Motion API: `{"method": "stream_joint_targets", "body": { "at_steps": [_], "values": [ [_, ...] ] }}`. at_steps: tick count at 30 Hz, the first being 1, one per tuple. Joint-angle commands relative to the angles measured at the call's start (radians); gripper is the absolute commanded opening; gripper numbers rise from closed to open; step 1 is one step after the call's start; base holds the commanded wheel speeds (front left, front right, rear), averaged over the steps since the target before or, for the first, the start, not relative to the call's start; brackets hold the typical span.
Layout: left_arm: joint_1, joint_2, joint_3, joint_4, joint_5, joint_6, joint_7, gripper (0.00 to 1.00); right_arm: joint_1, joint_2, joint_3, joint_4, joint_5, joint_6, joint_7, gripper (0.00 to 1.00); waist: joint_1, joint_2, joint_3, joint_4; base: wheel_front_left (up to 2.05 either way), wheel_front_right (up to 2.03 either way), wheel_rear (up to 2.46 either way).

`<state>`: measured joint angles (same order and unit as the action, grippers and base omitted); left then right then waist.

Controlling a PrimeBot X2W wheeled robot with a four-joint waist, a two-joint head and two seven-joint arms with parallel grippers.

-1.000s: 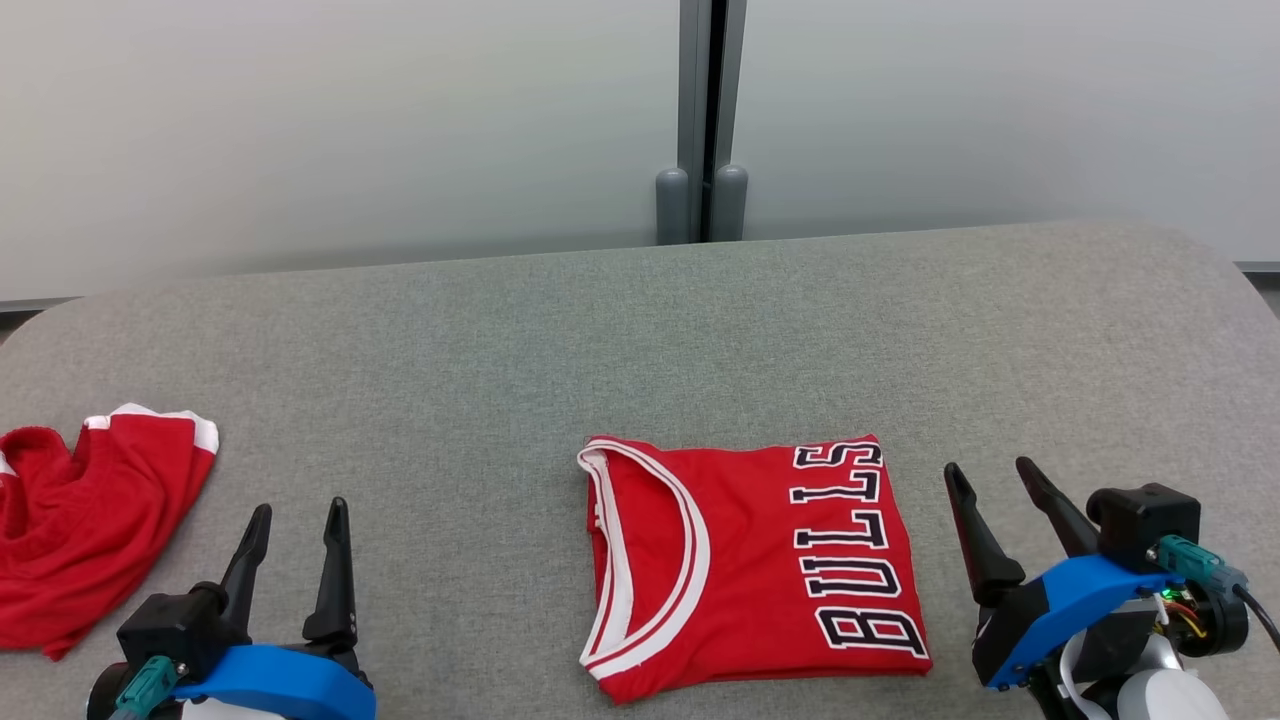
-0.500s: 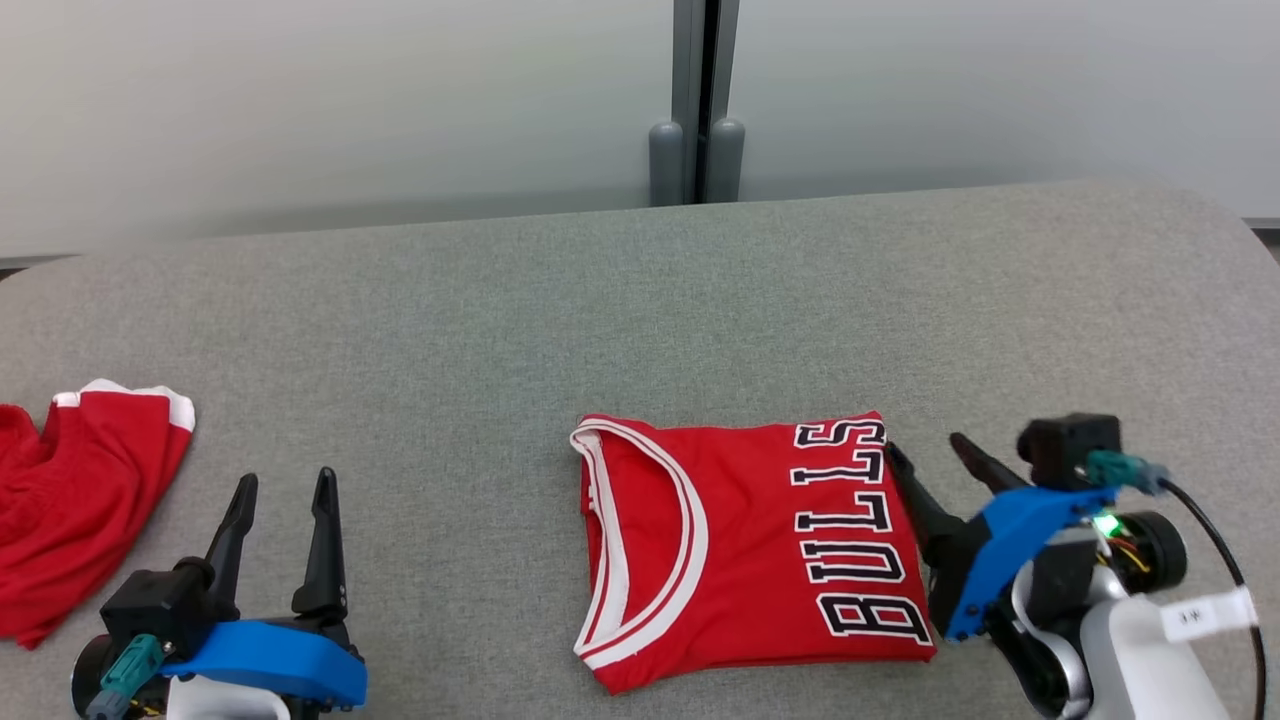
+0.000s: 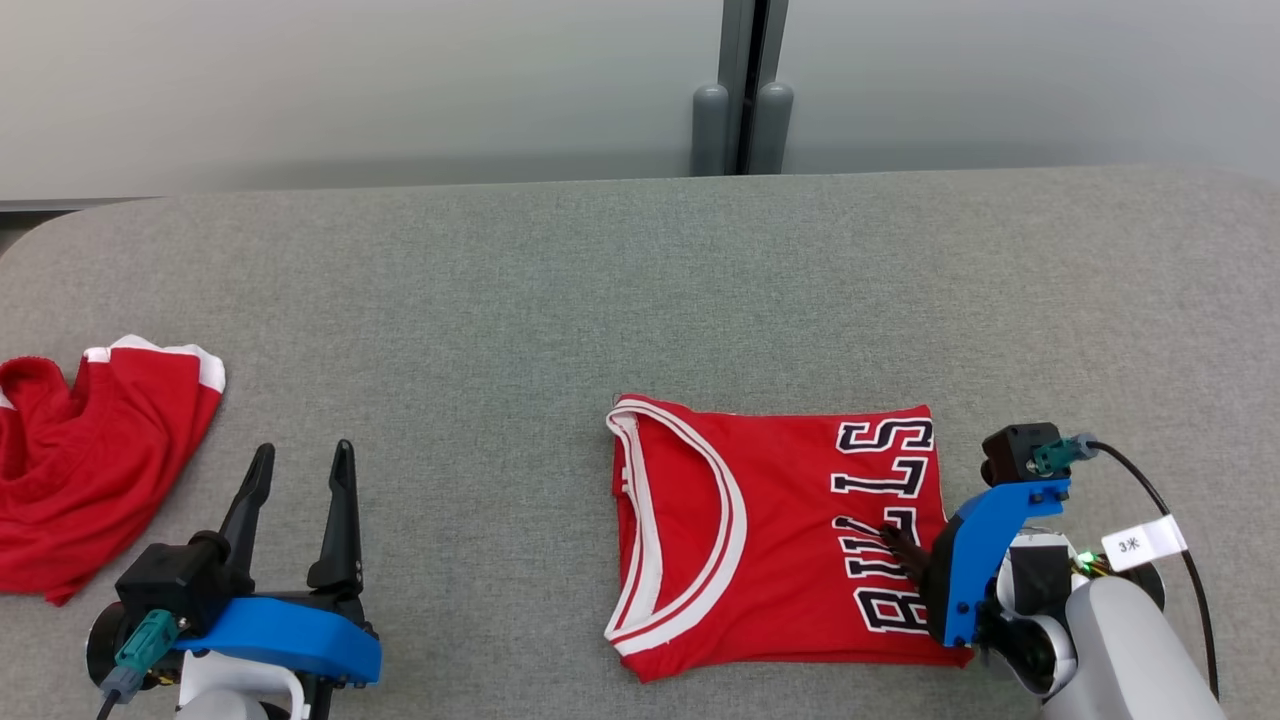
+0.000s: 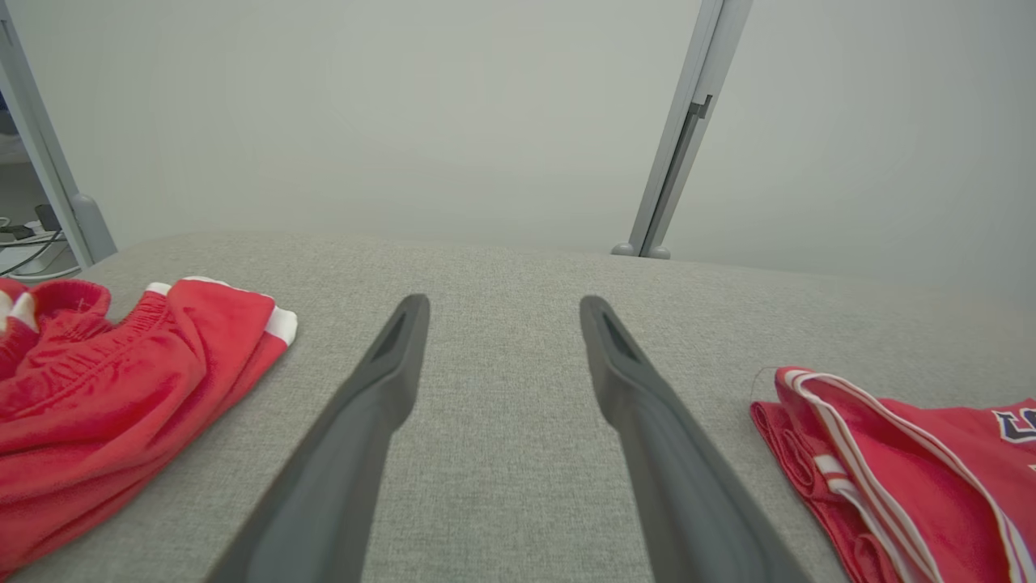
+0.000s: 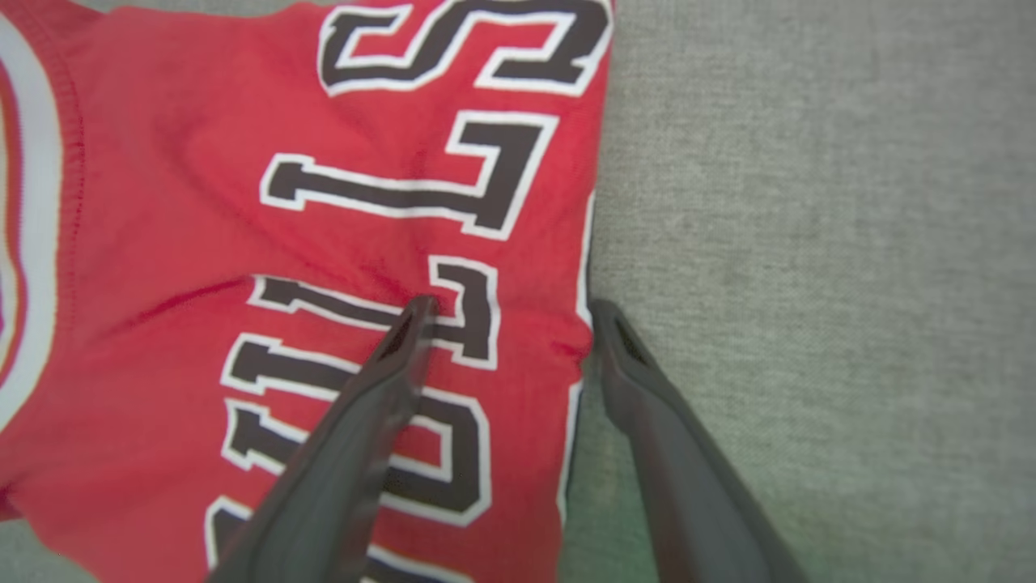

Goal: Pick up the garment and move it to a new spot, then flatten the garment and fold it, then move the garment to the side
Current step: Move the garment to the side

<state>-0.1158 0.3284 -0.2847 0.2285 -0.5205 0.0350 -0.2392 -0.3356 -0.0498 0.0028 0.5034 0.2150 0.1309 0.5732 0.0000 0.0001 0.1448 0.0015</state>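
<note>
The garment (image 3: 760,530) is a red jersey with black-and-white lettering, folded into a rectangle on the grey padded table (image 3: 600,280). My right gripper (image 3: 915,545) points down at its right edge, jaws open. In the right wrist view the right gripper (image 5: 511,306) has one fingertip (image 5: 417,312) pressed on the lettering of the garment (image 5: 202,162). The other fingertip sits at the hem, and the cloth puckers between them. My left gripper (image 3: 303,450) rests open at the lower left, well apart from the garment (image 4: 914,470). Nothing lies between the fingers of the left gripper (image 4: 502,301).
A second red garment with white trim (image 3: 90,460) lies crumpled at the table's left edge, also seen as the crumpled red garment (image 4: 105,397). A pale wall with a grey post (image 3: 740,100) stands behind the table. Bare grey surface stretches behind and right of the jersey.
The head camera has shifted. My right gripper has swung left and down from beside the jersey onto its right edge, jaws still open. The left gripper has stayed put.
</note>
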Motion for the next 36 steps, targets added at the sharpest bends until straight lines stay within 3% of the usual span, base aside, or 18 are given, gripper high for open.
{"method": "stream_joint_targets", "body": {
  "at_steps": [1, 9, 11, 12, 13, 19, 29, 32, 36],
  "values": [
    [-0.014, 0.001, 0.0, 0.002, 0.003, 0.001, -0.004, 1.0, 0.008, -0.001, -0.001, 0.048, 0.006, 0.0, 0.026, 1.0, 0.0, -0.0001, 0.002, 0.004, 0.0, 0.0, 0.0],
    [-0.018, 0.0, -0.002, 0.002, -0.001, 0.004, -0.008, 1.0, -0.009, 0.007, 0.049, 0.153, 0.045, 0.0, 0.095, 1.0, 0.0, -0.0001, 0.014, 0.001, 0.0, 0.0, 0.0],
    [-0.022, -0.001, -0.003, 0.001, -0.003, 0.005, -0.008, 1.0, -0.015, 0.013, 0.083, 0.149, 0.038, 0.001, 0.093, 0.35, 0.0, -0.0001, 0.02, -0.004, 0.0, 0.0, 0.0],
    [-0.025, -0.002, -0.004, 0.0, -0.004, 0.003, -0.008, 1.0, -0.023, 0.014, 0.097, 0.142, 0.026, 0.001, 0.084, 0.35, 0.0, -0.0001, 0.024, -0.006, 0.0, 0.0, 0.0],
    [-0.028, -0.003, -0.004, -0.002, -0.004, 0.002, -0.009, 1.0, -0.034, 0.009, 0.116, 0.132, 0.018, 0.002, 0.075, 0.0, 0.0, -0.0001, 0.029, -0.008, 0.0, 0.0, 0.0],
    [-0.052, 0.003, 0.003, -0.015, -0.002, 0.005, -0.011, 1.0, -0.14, -0.086, 0.228, 0.049, -0.003, 0.0, 0.025, 0.0, 0.0, -0.0001, 0.072, -0.035, 0.0, 0.0, 0.0],
    [-0.106, 0.035, 0.038, -0.094, 0.027, 0.003, -0.021, 1.0, -0.462, -0.4, 0.57, -0.119, 0.067, 0.0, 0.018, 0.0, 0.0, -0.0001, 0.197, -0.181, 0.0, 0.0, 0.0],
    [-0.13, 0.046, 0.047, -0.123, 0.035, 0.006, -0.022, 1.0, -0.547, -0.469, 0.607, -0.123, 0.093, 0.0, -0.005, 0.0, 0.0, -0.0001, 0.245, -0.227, 0.0, 0.0, 0.0],
    [-0.161, 0.067, 0.058, -0.163, 0.048, 0.011, -0.017, 1.0, -0.623, -0.531, 0.578, -0.081, 0.109, 0.0, -0.046, 0.0, 0.0, -0.0001, 0.307, -0.271, 0.0, 0.0, 0.0]
  ]
}}
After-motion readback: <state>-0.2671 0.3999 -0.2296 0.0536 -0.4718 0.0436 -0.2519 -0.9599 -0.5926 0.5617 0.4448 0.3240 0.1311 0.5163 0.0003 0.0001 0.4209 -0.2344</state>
